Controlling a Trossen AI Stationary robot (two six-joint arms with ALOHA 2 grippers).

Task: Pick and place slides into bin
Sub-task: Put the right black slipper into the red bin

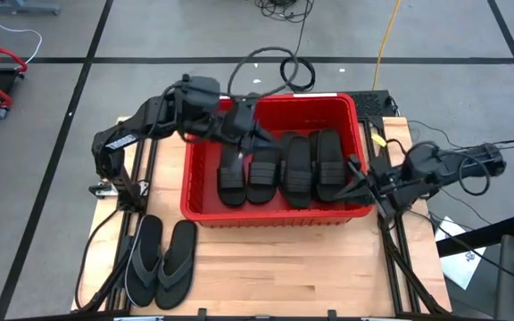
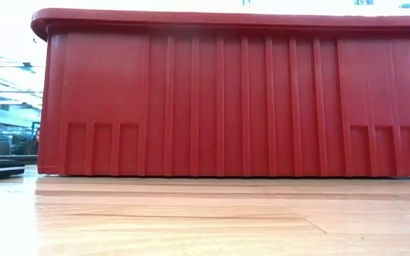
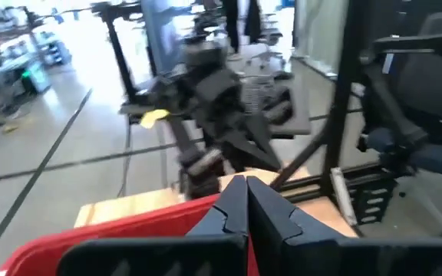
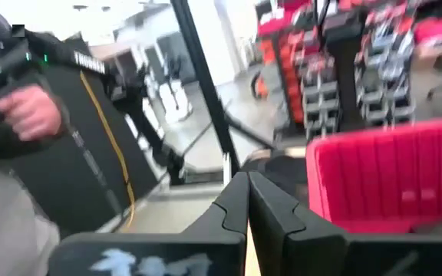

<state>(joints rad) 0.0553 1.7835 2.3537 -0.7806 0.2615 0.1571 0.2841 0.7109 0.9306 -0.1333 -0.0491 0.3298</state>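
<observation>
- We count six black ribbed-strap rubber slides (image 1: 279,169) lying side by side, the two on the right each over another, in the large red ribbed plastic bin (image 1: 199,156). They fill most of its width, which we judge is why later ones would have to stack or squeeze in.
- Two dark grey thong flip-flops (image 1: 161,261) lie together outside the bin, off its near-left corner on the pale wooden table (image 1: 284,267), not yet picked.
- Our left gripper (image 3: 245,201) sits above the bin's left half over the slides, fingers pressed together on nothing.
- Our right gripper (image 4: 246,195) hangs just off the bin's right wall, fingers likewise together and empty.
- In front of the bin the table lies open, though the flip-flops rest near the table's left edge.
- A person's hand (image 4: 31,110) shows in the room beyond the bin.
</observation>
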